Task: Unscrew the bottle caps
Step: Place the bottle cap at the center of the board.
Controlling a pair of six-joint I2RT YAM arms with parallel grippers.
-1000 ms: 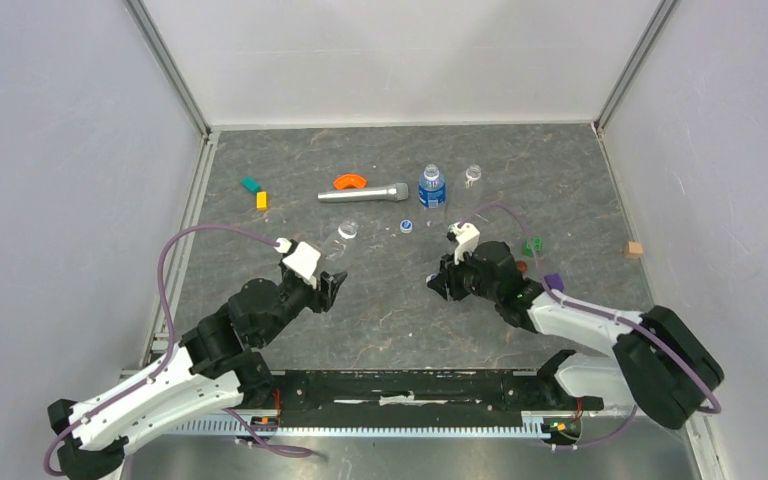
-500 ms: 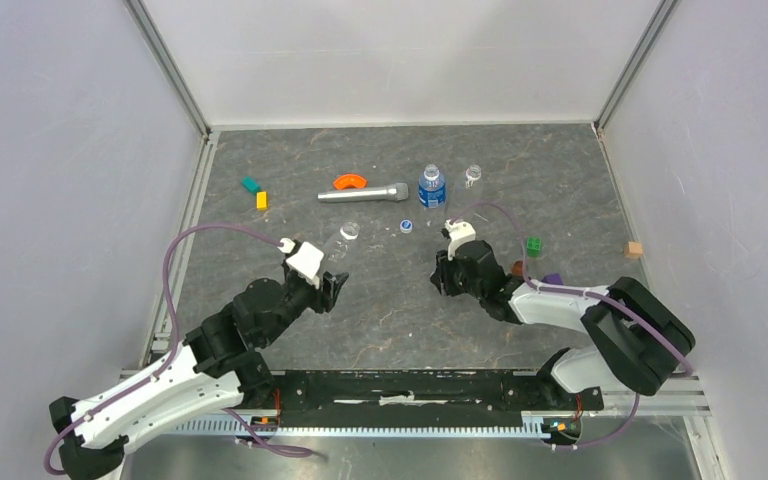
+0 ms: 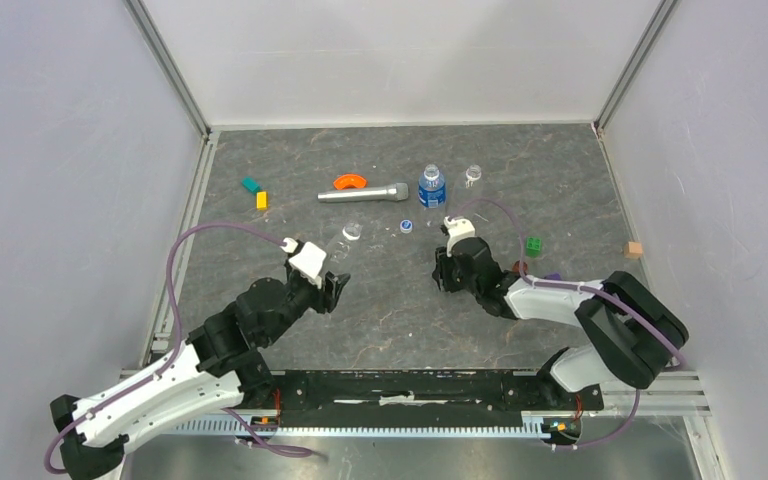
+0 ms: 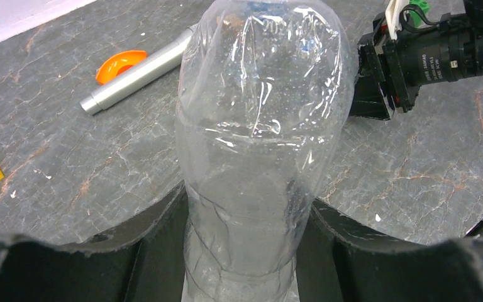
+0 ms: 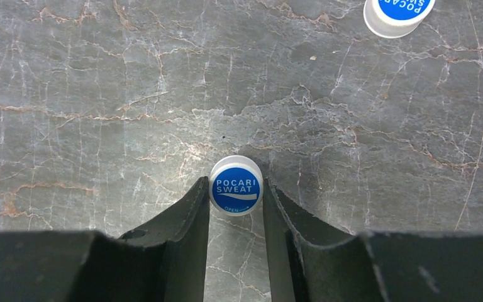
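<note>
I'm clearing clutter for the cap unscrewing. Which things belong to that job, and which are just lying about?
Job: held bottle in left gripper, labelled bottle, far unlabelled bottle, cap by right gripper, loose cap.
Lying about: silver cylinder, orange piece, teal block, yellow block, green block, wooden cube.

left gripper [image 3: 338, 284]: clamped, arm stretched forward | right gripper [image 5: 236, 189]: partly open, arm bent inward

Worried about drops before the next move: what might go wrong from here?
The cap sits loose on the table between the fingers of the right gripper, so it may get knocked and roll away. The thin clear bottle in the left gripper looks creased; a tighter squeeze might buckle it.
</note>
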